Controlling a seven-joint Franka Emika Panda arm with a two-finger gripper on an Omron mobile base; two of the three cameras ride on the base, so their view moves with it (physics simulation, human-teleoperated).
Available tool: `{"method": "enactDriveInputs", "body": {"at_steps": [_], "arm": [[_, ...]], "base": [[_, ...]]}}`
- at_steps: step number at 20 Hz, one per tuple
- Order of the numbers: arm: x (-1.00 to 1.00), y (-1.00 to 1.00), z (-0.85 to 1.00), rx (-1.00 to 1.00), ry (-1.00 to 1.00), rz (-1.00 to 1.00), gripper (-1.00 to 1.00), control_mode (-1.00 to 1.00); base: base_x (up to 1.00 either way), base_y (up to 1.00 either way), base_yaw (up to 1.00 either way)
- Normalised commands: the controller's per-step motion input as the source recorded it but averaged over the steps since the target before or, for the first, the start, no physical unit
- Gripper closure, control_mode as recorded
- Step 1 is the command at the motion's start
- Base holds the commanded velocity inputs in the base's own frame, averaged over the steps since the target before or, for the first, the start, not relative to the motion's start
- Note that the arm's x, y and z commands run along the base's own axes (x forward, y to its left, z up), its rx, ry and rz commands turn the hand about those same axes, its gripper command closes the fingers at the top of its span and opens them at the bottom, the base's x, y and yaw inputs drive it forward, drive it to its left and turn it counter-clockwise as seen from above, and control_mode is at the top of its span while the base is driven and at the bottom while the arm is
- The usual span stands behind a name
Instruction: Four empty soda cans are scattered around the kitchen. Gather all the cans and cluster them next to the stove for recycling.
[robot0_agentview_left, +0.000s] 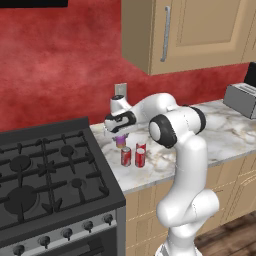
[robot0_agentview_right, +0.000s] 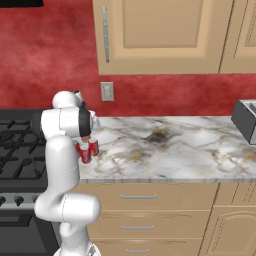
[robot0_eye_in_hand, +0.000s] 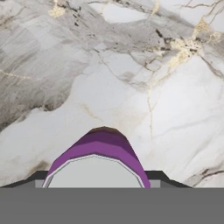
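My gripper (robot0_agentview_left: 120, 136) is shut on the purple soda can (robot0_agentview_left: 121, 142), holding it upright and low over the marble counter (robot0_agentview_left: 225, 135), just right of the stove (robot0_agentview_left: 50, 175). In the hand view the purple can (robot0_eye_in_hand: 101, 148) with its silver top sits between the two dark fingertips (robot0_eye_in_hand: 158, 176); whether it touches the counter I cannot tell. Three red soda cans stand grouped just beside it: one (robot0_agentview_left: 126, 156), a second (robot0_agentview_left: 140, 158) and a third (robot0_agentview_left: 141, 146) behind. In the right base view two red cans (robot0_agentview_right: 86, 153) (robot0_agentview_right: 94, 147) peek out beside my arm.
A grey toaster (robot0_agentview_left: 241, 100) stands far right on the counter. A wall outlet (robot0_agentview_left: 120, 89) is behind the cans, and wooden cabinets (robot0_agentview_left: 200, 30) hang overhead. Bare marble (robot0_agentview_right: 165, 145) stretches to the right of the cans.
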Motion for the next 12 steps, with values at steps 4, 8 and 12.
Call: {"method": "enactDriveInputs", "body": {"at_steps": [4,8,12], "arm": [[0.14,-0.10,-0.17,0.05,0.00,0.00,1.00,-1.00],[0.06,-0.10,-0.08,0.05,0.00,0.00,1.00,-1.00],[-0.06,-0.05,-0.01,0.07,0.00,-0.02,1.00,-1.00]], "base": [[0.00,0.00,0.00],[0.00,0.00,0.00],[0.00,0.00,0.00]]}}
